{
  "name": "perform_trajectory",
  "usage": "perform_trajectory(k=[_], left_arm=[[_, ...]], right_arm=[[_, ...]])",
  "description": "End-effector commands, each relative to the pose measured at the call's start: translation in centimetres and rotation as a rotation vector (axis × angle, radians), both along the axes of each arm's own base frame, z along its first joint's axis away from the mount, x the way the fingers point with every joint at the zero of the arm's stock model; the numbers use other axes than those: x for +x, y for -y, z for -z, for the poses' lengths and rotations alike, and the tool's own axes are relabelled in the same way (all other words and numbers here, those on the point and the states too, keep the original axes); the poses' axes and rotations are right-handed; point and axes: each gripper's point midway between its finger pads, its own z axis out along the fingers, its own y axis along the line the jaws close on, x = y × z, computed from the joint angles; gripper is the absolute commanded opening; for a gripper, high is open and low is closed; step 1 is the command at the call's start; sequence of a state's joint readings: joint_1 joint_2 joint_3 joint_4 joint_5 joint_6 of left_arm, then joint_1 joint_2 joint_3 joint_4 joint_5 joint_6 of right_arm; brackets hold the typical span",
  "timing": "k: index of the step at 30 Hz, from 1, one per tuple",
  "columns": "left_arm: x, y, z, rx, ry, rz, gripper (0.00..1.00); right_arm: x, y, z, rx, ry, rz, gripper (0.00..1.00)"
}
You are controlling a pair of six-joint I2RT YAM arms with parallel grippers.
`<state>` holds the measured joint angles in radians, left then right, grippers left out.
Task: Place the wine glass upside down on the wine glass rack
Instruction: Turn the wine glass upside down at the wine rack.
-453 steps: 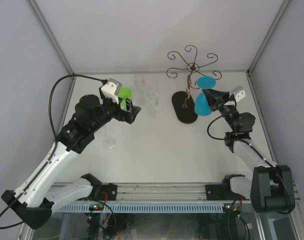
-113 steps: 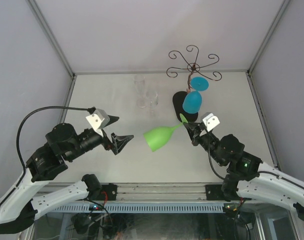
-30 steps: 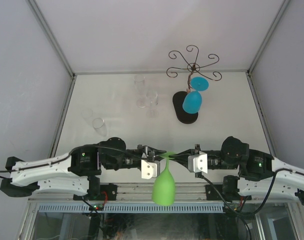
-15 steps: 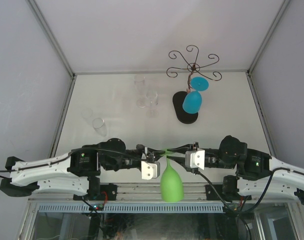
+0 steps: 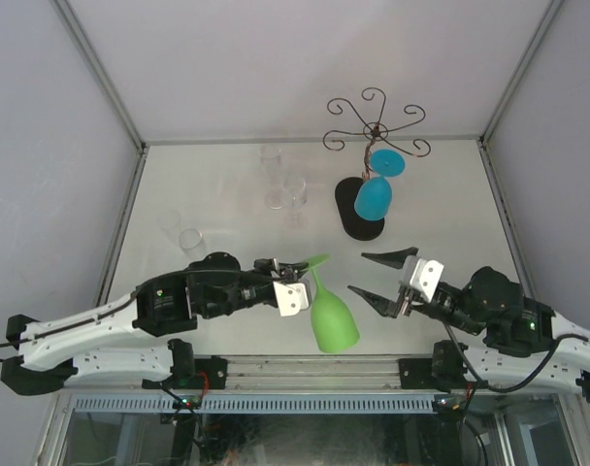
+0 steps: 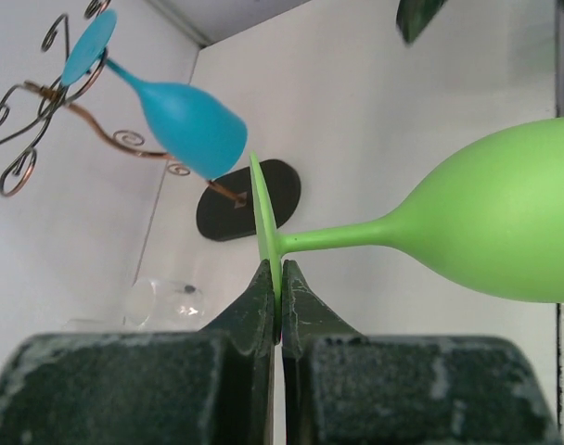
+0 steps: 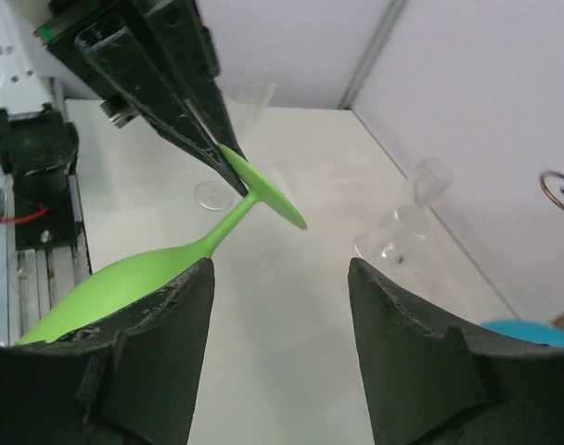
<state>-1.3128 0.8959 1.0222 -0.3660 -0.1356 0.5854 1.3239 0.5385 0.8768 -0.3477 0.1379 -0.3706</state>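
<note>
The green wine glass (image 5: 333,323) hangs bowl-down and tilted over the near part of the table. My left gripper (image 5: 301,265) is shut on the rim of its foot, and in the left wrist view the thin green foot (image 6: 266,222) is pinched between the fingers of that gripper (image 6: 279,274). My right gripper (image 5: 357,272) stands open just right of the glass, apart from it; the right wrist view shows this gripper (image 7: 280,269) with nothing between its fingers and the green glass (image 7: 124,278) ahead of it. The wine glass rack (image 5: 373,126) stands at the back on its black base (image 5: 351,222).
A blue wine glass (image 5: 375,197) hangs upside down from the rack. Clear glasses stand at the back centre (image 5: 293,189) (image 5: 271,155), and one more sits at the left (image 5: 190,241). The enclosure's side walls and frame posts bound the table.
My right gripper has opened, let go of the green glass and drawn back to the right. My left gripper closed on the foot and now carries the glass, tilted, closer to the near edge.
</note>
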Motion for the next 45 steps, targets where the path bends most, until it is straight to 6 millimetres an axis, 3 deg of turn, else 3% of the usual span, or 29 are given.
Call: perform_trajectory(k=[1,4,6,14,21,25,34,45], left_arm=[[1.9,-0.8,-1.7,-0.071,0.002,-0.093,0.0],[2.3,-1.1,-1.5,-0.06,-0.01,-0.117,0.0],[2.3,-1.2,-1.4,-0.054,-0.016,-0.123,0.0],[3.4,-1.4,-0.8,-0.036,-0.03,-0.173,0.0],[4.5,-1.8,-1.1,-0.065,-0.054,-0.212,0.0],[5.0,-2.1,-1.1,-0.068,-0.056,-0.237,0.0],[5.4,-2.4,-0.7,-0.064,-0.049,-0.25,0.0],[5.0,-2.1,-0.4,-0.054,-0.049,-0.22,0.0]], right_arm=[[2.1,2.7,-1.7,0.147,-0.164,0.207,0.6],[3.2,3.4,-0.9,0.201,-0.272,0.309,0.73],[3.8,3.6,0.1,0.236,-0.362,0.379,0.75],[4.0,2.6,4.3,0.262,-0.667,0.497,0.99],[4.6,2.1,7.3,0.196,-0.81,0.504,1.0],[4.3,0.7,8.4,0.16,-0.909,0.418,1.0],[4.9,-2.7,6.0,0.288,-0.79,0.281,0.97],[4.5,-5.3,5.4,0.273,-0.796,0.198,0.76]])
